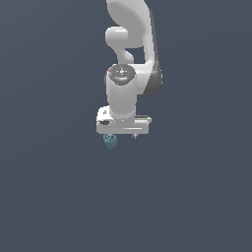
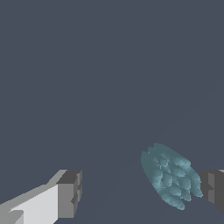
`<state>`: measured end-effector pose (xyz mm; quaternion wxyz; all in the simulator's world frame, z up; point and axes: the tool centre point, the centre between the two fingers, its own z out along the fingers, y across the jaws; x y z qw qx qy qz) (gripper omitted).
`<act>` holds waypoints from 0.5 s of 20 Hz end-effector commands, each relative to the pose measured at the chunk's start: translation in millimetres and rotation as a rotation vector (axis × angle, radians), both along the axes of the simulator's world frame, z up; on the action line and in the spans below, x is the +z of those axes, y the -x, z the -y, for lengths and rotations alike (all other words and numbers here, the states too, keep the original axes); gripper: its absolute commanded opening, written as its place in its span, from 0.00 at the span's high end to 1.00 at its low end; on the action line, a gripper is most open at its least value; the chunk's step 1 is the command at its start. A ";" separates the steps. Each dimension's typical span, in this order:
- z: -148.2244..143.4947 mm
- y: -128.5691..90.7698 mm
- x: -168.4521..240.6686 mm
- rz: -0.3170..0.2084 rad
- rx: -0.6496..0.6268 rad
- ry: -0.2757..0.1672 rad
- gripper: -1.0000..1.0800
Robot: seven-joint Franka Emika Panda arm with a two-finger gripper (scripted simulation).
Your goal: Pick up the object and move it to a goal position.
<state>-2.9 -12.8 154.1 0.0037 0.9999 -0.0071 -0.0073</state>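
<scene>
The object (image 1: pixel 110 141) is a small teal-blue bumpy chunk lying on the dark floor, showing just under the white hand toward the exterior view's left. In the wrist view the object (image 2: pixel 170 175) lies between my two fingers, close beside one grey fingertip (image 2: pixel 213 189) and far from the other fingertip (image 2: pixel 69 194). My gripper (image 2: pixel 142 192) is open wide, its fingers straddling the chunk without closing on it. In the exterior view the gripper (image 1: pixel 122 135) points straight down, and the hand hides most of its fingers.
A flat, dark grey-blue floor (image 1: pixel 197 197) stretches all around. The white arm (image 1: pixel 130 44) rises above the hand. No other objects appear in either view.
</scene>
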 end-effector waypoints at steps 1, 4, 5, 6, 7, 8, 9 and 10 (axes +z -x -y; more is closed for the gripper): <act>0.0 0.0 0.0 0.000 0.000 0.000 0.04; 2.0 -2.9 4.8 0.012 -0.005 0.002 0.04; 3.5 -5.1 8.5 0.022 -0.009 0.003 0.04; 5.4 -7.8 13.1 0.034 -0.014 0.004 0.04; 7.4 -10.4 17.7 0.045 -0.019 0.006 0.04; 8.9 -12.3 21.2 0.054 -0.022 0.007 0.04; 9.9 -13.5 23.5 0.060 -0.024 0.008 0.04; 10.5 -14.2 24.7 0.063 -0.024 0.008 0.04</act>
